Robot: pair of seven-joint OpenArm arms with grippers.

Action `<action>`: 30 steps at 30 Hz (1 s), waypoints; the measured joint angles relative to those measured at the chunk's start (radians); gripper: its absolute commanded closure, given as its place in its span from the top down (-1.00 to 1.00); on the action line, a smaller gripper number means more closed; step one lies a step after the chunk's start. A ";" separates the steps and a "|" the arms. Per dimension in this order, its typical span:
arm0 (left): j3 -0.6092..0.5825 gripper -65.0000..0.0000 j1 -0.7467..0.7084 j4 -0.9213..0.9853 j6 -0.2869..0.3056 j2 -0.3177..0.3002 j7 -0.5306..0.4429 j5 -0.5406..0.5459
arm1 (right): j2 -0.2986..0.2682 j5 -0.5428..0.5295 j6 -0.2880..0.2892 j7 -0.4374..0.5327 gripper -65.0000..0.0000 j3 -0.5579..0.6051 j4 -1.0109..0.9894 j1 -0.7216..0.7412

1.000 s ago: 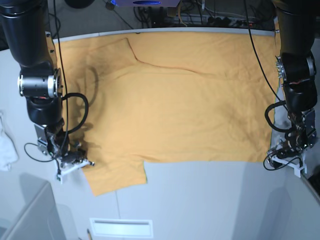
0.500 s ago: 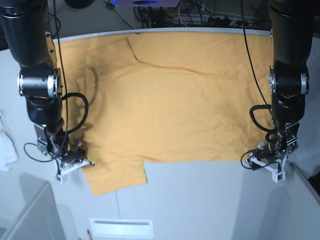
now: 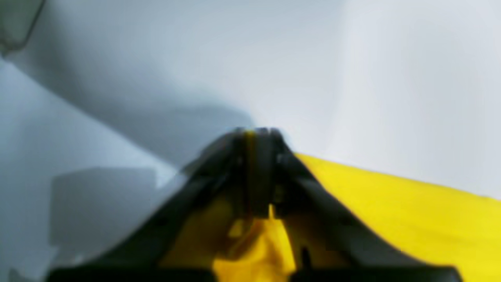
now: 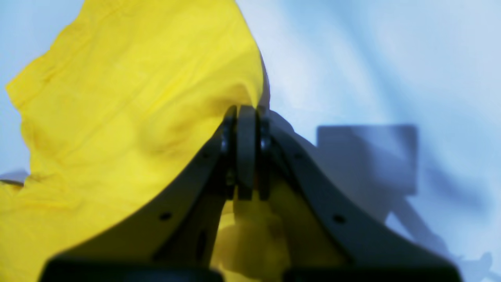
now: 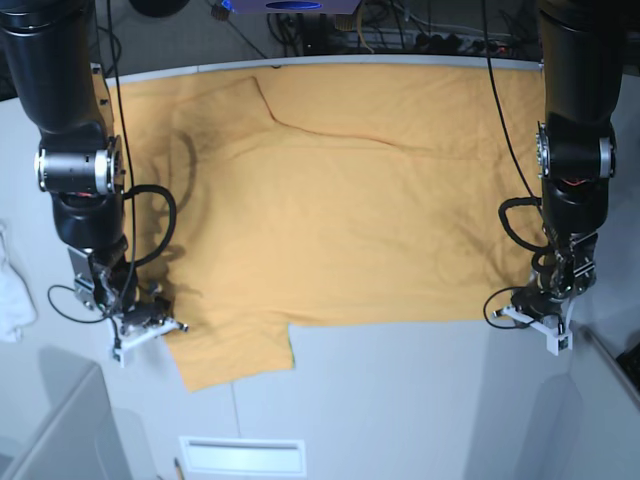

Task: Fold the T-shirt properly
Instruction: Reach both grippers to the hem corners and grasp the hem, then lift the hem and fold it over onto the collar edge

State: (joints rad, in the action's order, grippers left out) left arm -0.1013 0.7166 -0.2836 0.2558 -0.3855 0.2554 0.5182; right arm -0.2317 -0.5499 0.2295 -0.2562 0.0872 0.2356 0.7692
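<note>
The T-shirt point(image 5: 340, 210) under me is a plain orange-yellow in the base view, with no print showing on the side that faces up; my wrist views turn it a brighter, lemon yellow point(image 3: 391, 203) point(image 4: 129, 102). My left claw point(image 3: 256, 135) is black, with a thin strip of yellow between its tips. My right claw point(image 4: 245, 113) is dark grey to black. The surface point(image 5: 400, 400) is pale grey-white, tinted bluish in my right wrist view. My arms are black with silver bands, and a white cloth point(image 5: 12, 295) lies at the edge.
</note>
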 measured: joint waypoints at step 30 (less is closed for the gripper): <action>0.407 -1.00 -0.392 -0.826 -0.002 0.015 0.449 -0.026 | -0.068 0.010 -0.004 -0.151 -1.00 -0.006 0.480 -0.200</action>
State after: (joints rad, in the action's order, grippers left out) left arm 0.3054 0.3244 -1.1095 0.2539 -0.3706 0.7048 0.4919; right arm -0.2993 -0.5400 0.2253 -0.4072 0.0811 0.7158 0.5697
